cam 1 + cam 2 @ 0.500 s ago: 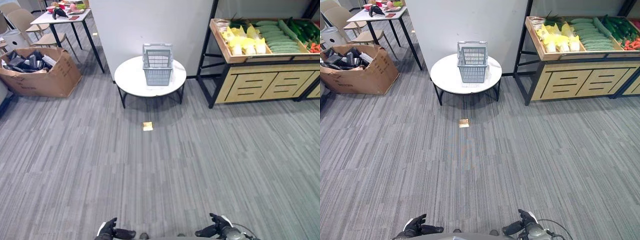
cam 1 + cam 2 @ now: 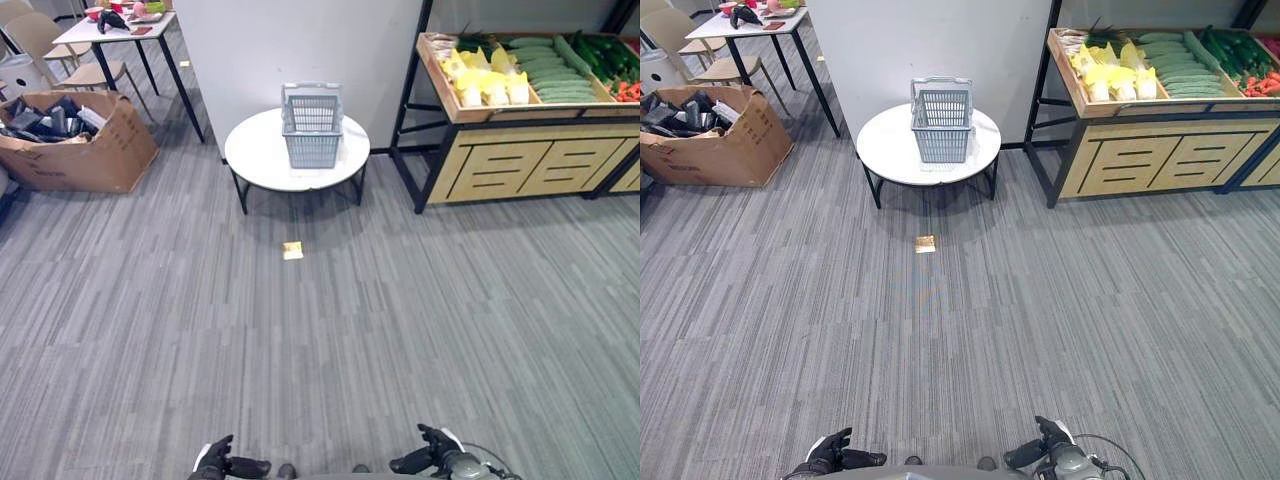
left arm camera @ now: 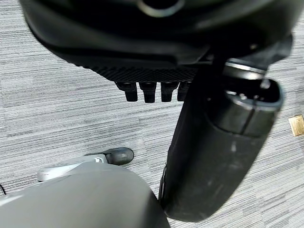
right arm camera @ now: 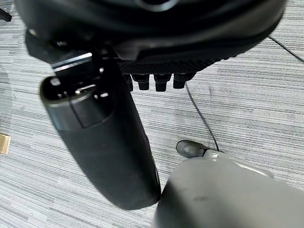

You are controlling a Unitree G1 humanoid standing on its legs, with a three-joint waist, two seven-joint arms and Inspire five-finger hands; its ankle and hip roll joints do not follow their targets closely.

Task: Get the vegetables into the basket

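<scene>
- Grey striped carpet (image 2: 320,330) covers the whole floor, with a small tan square (image 2: 293,251) lying on it just in front of the round table.
- White and round, the table (image 2: 262,160) on dark legs stands against the pale wall panel (image 2: 300,50); it is the landmark for everything else.
- On the table's far half sits the grey slatted basket (image 2: 312,125), upright, its handle up, nothing visible inside it.
- To the right of the table, well apart, a wooden produce stand (image 2: 520,165) with a dark frame carries the vegetables (image 2: 545,75) on its tilted top tray: yellow-and-white pieces at the near end, long green ones beyond, something red at the far edge.
- To the left of the table a brown cardboard box (image 2: 80,150) holds dark odds and ends.
- Behind that box, a little to its right, stands a white desk (image 2: 125,35) with small items on top and beige chairs (image 2: 45,45) beside it.
- Far from the table, at the near edge of the floor, the left hand (image 2: 222,463) and the right hand (image 2: 432,460) hang low with fingers loosely extended and thumbs out, each holding nothing.
</scene>
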